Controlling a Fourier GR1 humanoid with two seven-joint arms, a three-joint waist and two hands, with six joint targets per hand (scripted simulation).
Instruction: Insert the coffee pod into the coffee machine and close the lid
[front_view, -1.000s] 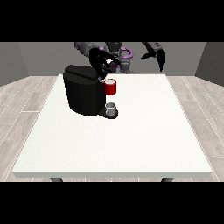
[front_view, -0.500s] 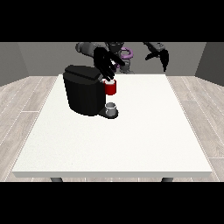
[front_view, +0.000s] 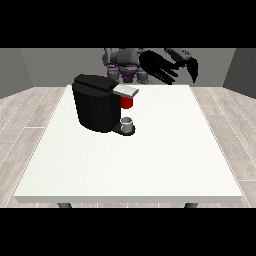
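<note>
With the lid (front_view: 126, 90) lying flat over a red thing at the machine (front_view: 127, 102), the hand at the view's right (front_view: 159, 67), fingers spread, hovers at the coffee machine's (front_view: 97, 103) two o'clock, apparently finished.

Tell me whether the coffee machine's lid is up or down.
Down, it seems: the grey-edged lid lies flat atop the coffee machine, just above a red thing at the machine.

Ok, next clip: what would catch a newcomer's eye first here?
The black coffee machine at the table's left-centre, with a red thing at the machine under its grey lid. Then two black hands raised behind the far edge: one with straight fingers, the other at the view's right.
</note>
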